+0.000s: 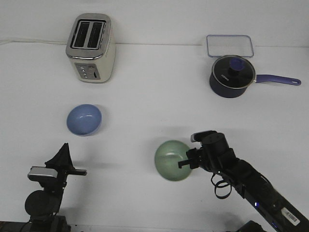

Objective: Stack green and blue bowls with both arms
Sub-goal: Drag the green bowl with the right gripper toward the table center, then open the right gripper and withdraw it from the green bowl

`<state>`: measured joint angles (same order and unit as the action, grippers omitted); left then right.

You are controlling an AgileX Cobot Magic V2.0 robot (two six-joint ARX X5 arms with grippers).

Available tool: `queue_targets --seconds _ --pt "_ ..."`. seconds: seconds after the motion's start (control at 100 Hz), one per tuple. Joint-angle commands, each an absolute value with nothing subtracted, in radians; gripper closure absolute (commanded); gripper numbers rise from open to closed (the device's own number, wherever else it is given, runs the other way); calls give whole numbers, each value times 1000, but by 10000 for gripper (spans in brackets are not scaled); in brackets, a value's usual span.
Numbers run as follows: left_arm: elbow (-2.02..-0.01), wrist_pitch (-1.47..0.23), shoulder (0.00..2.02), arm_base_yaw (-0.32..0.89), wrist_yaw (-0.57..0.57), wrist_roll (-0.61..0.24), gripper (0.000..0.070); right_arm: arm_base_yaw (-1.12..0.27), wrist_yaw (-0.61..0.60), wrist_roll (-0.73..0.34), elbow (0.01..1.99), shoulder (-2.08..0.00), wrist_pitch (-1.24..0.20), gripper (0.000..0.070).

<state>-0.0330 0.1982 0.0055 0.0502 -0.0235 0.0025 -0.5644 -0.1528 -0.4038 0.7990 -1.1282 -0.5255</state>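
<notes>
The pale green bowl [171,160] is held up over the white table at centre front. My right gripper [186,163] reaches in from the lower right. Its fingers straddle the bowl's right rim, one inside and one outside, and look closed on it. The periwinkle blue bowl [84,119] rests upright on the table at the left, apart from both grippers. My left gripper [63,153] is at the lower left near the table's front edge, well in front of the blue bowl, with nothing in it. Its fingers are seen edge-on, so their gap is hidden.
A cream and silver toaster [90,47] stands at the back left. A dark navy saucepan [232,76] with a glass lid and a long handle pointing right sits at the back right. A clear rectangular container [230,46] is behind it.
</notes>
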Motion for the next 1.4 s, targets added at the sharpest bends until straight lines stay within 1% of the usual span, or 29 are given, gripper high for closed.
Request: queue_targets --seconds 0.0,0.13,0.38,0.54,0.57,0.59,0.67,0.71,0.75,0.86,0.95,1.09,1.23,1.32,1.39 --pt "-14 210 5 50 -22 7 685 -603 -143 -472 789 -1151 -485 700" --pt "-14 210 5 50 -22 7 685 -659 -85 -476 773 -1203 -459 700" --pt "-14 210 5 50 -22 7 685 -690 -78 -471 773 -1321 -396 700" --pt "-14 210 5 50 -22 7 685 -690 -81 -461 773 -1344 -398 699" --pt "-14 210 5 50 -22 7 685 -690 -83 -453 773 -1344 -398 680" --pt "-14 210 5 50 -22 7 685 -690 -87 -451 773 -1344 -398 654" --pt "-14 210 5 50 -22 7 685 -690 -106 -449 774 -1340 -393 485" --pt "-14 210 5 50 -22 7 685 -690 -107 -449 774 -1328 -391 429" --pt "-14 210 5 50 -22 7 685 -688 -106 -445 776 -1313 -388 407" --pt "-14 211 5 50 -22 2 685 -687 -107 -421 783 -1245 -374 407" --pt "-14 211 5 50 -22 -36 685 -685 -104 -400 795 -1169 -371 408" --pt "-14 211 5 50 -22 -148 685 -662 -88 -365 800 -1027 -348 408" --pt "-22 211 5 50 -22 -270 689 -644 -19 -305 800 -894 -363 408" --pt "-31 210 5 50 -22 -366 689 -642 56 -258 796 -814 -391 410" --pt "-42 211 5 50 -23 -438 688 -642 113 -242 774 -746 -392 410"
